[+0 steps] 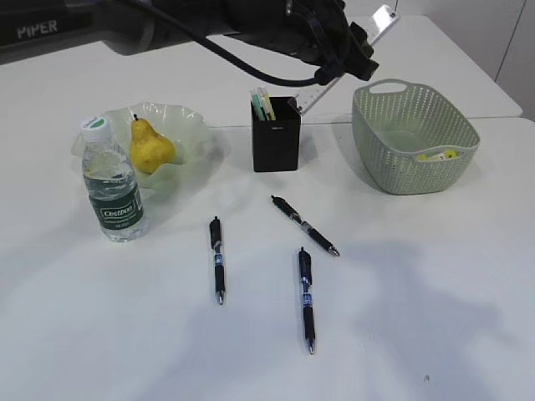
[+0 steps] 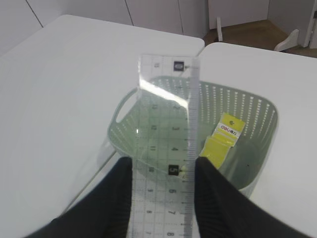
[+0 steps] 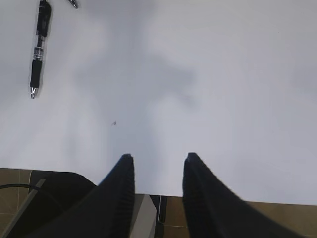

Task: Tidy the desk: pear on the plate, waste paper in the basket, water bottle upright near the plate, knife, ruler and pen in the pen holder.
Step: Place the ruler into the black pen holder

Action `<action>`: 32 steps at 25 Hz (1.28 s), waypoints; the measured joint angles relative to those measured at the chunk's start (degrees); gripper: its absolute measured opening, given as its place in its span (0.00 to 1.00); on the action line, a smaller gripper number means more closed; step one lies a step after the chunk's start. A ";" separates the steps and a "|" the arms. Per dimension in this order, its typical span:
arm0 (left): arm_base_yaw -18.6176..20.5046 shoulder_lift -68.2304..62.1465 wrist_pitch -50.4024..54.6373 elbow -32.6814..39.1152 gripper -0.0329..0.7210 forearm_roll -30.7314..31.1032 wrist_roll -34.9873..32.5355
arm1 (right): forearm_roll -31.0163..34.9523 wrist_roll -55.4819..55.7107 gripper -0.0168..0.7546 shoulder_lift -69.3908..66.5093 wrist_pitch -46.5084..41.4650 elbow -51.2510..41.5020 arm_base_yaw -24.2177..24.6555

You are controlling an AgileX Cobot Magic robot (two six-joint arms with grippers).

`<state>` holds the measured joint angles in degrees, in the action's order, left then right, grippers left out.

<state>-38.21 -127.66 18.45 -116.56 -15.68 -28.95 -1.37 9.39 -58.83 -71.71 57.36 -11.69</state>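
Observation:
My left gripper [image 2: 161, 166] is shut on the transparent ruler [image 2: 168, 99], holding it in the air to the left of the sage green basket [image 2: 247, 114]. The yellow waste paper [image 2: 223, 141] lies inside that basket. In the exterior view the left arm reaches across the back, with the ruler [image 1: 381, 20] behind the black pen holder [image 1: 276, 138]. A pale green knife handle [image 1: 263, 104] sticks out of the holder. The pear [image 1: 150, 147] rests on the wavy plate [image 1: 191, 121]. The water bottle [image 1: 114, 188] stands upright beside it. Three black pens [image 1: 217, 260] [image 1: 304, 225] [image 1: 307, 298] lie on the table. My right gripper [image 3: 158, 158] is open and empty.
The basket [image 1: 415, 135] stands at the back right of the white table. The right gripper hovers over the table's front edge, with floor below and one pen [image 3: 38, 49] at the far left of its view.

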 joint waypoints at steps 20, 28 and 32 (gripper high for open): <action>12.38 3.83 2.13 0.00 0.40 -0.43 0.00 | 0.00 0.00 0.38 0.00 1.32 0.00 0.00; 13.68 0.87 -5.09 0.00 0.40 -5.02 0.00 | 0.00 0.00 0.38 0.00 6.30 0.00 0.00; 13.77 -0.59 -8.99 0.00 0.40 -9.36 0.00 | 0.00 0.00 0.38 0.00 7.71 0.00 0.00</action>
<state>-24.44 -128.25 9.46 -116.56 -25.04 -28.95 -1.37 9.39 -58.83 -63.99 57.36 -11.69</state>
